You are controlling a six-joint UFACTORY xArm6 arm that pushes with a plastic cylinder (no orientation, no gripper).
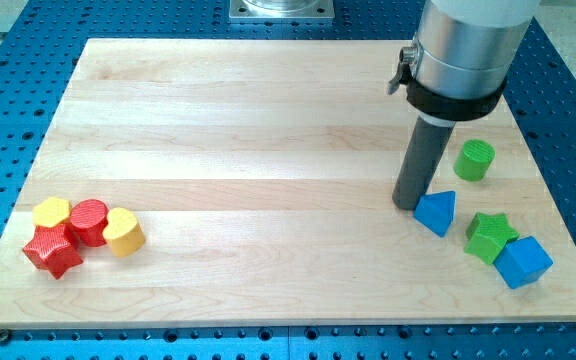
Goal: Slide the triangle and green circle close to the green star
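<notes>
My tip (406,204) rests on the wooden board (248,150) at the right of the frame, just left of the blue triangle (436,212) — touching or nearly so. There are no jaws to read; the arm ends in a plain rod. The green circle (474,159) sits above and right of the triangle. The green star (491,236) lies lower right, touching the blue cube (522,262). At lower left cluster a red star (52,250), red cylinder (89,221) and a yellow hexagon and heart.

Blue triangle (436,212) — green circle (474,159) — green star (490,236)
</notes>
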